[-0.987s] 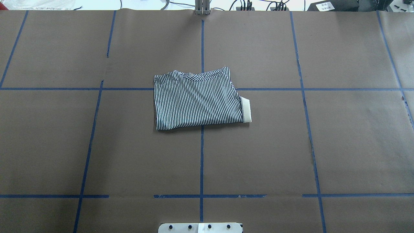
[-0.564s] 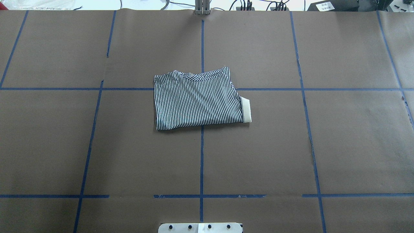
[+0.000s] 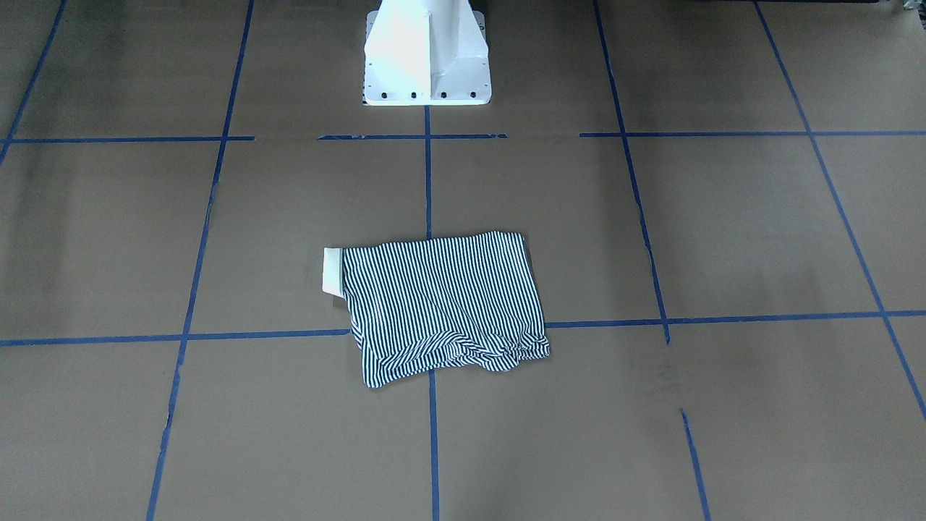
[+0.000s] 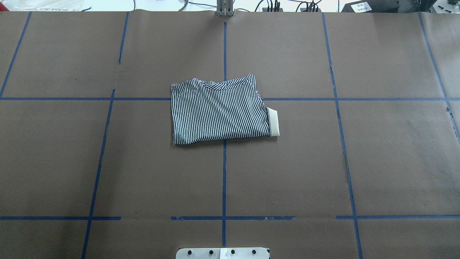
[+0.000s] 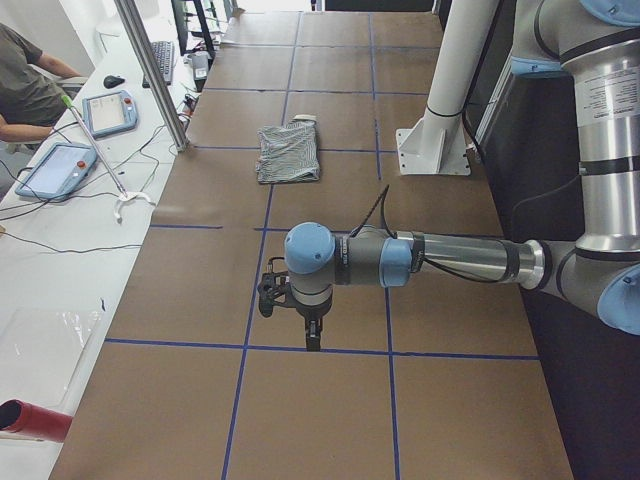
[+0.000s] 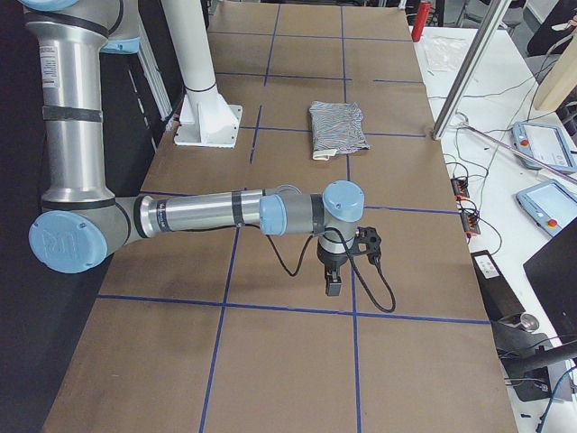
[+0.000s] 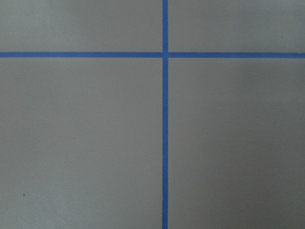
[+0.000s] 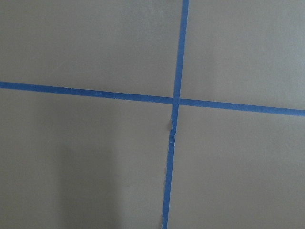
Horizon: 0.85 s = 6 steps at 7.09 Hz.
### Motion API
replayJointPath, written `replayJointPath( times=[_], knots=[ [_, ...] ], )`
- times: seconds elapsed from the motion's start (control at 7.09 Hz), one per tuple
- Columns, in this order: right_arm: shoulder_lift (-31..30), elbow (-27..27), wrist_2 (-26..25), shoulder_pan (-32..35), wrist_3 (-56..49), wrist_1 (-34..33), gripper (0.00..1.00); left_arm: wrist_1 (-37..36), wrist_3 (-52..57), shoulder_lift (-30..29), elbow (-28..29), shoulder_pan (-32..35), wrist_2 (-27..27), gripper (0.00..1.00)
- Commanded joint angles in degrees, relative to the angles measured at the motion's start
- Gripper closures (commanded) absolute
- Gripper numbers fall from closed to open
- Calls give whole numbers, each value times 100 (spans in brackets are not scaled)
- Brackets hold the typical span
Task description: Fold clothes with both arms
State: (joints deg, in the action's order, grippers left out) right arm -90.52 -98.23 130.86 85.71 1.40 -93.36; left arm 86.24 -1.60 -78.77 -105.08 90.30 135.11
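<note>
Navy-and-white striped polo shirt (image 4: 219, 111) lies flat on the brown paper-covered bench (image 4: 323, 162), out in front of the white pedestal base (image 3: 427, 58) and well apart from it, straddling the blue tape centre line (image 4: 224, 172). It's down to a compact rectangle. A cream fabric band (image 4: 274, 123) sticks out of the edge on the pedestal's right. The edge away from the pedestal is rumpled, with layers not quite flush.

My read: folding is done or at its last step, since nothing is gripping cloth. If another move comes, it's a tidy-up: tuck the cream band, flatten the far edge. That needs both arms brought in towards the front of the pedestal.

Left arm (image 5: 450, 258) reaches out level and low over the bench, far to the pedestal's left, wrist pointing straight down. Right arm (image 6: 207, 214) mirrors it on the pedestal's right. Both wrist cams see only bare paper and a tape crossing.

Left fingers (image 5: 312, 338) and right fingers (image 6: 332, 287) hang over bare bench with no cloth nearby. Whether they are released or clenched, can't tell from the side views.
</note>
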Motion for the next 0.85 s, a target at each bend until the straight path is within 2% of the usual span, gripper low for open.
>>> replayJointPath(
  times=[0.0, 0.56, 0.71],
  knots=[
    [8, -12, -7, -46, -34, 2, 0, 68, 2, -15, 171, -4, 15, 0],
    [7, 40, 1, -72, -175, -6, 0, 103, -24, -16, 356, 5, 24, 0],
    [-53, -20, 123, -63, -166, 2, 0, 34, -16, 2, 252, 5, 24, 0]
  ],
)
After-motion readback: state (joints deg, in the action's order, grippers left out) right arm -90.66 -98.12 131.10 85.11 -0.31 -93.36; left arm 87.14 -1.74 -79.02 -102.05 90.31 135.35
